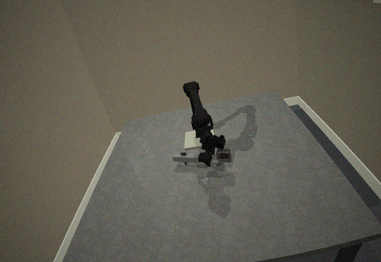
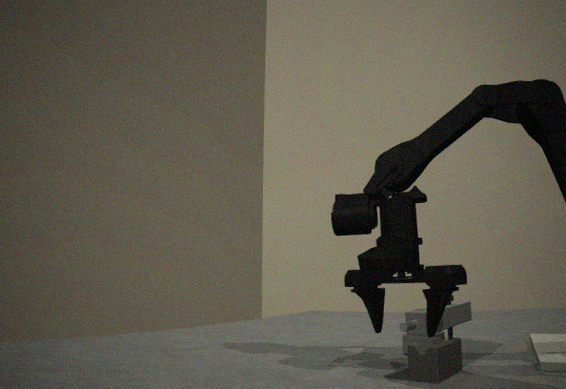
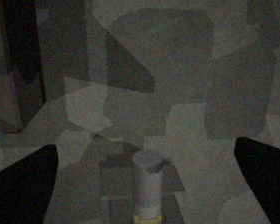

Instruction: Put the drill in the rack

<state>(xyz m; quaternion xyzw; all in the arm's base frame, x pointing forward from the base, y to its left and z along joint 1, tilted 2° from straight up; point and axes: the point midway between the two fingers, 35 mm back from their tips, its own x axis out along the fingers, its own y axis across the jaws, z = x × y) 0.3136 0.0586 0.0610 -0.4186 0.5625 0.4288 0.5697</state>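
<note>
Black gripper point(image 2: 405, 335) point(image 3: 149, 149) spread wide, nothing pinched, pale cylinder point(image 2: 408, 326) point(image 3: 148, 185) between its fingertips in wrist view

Bare-walled room, grey tabletop point(image 1: 224, 226) point(image 2: 143, 359).

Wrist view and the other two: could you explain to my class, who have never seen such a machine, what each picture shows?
The machine is one black robot arm with a two-fingered gripper. The top view looks down on the grey table; the exterior view looks from the side; the wrist view looks down past the fingers.

On the table are a pale plate, a brown block and a raised grey bar. A dark key stands at the bar. A grey cylinder with a yellow band, probably the drill, sticks out.

The gripper is open, holding nothing. Which thing is the rack is unclear.
</note>
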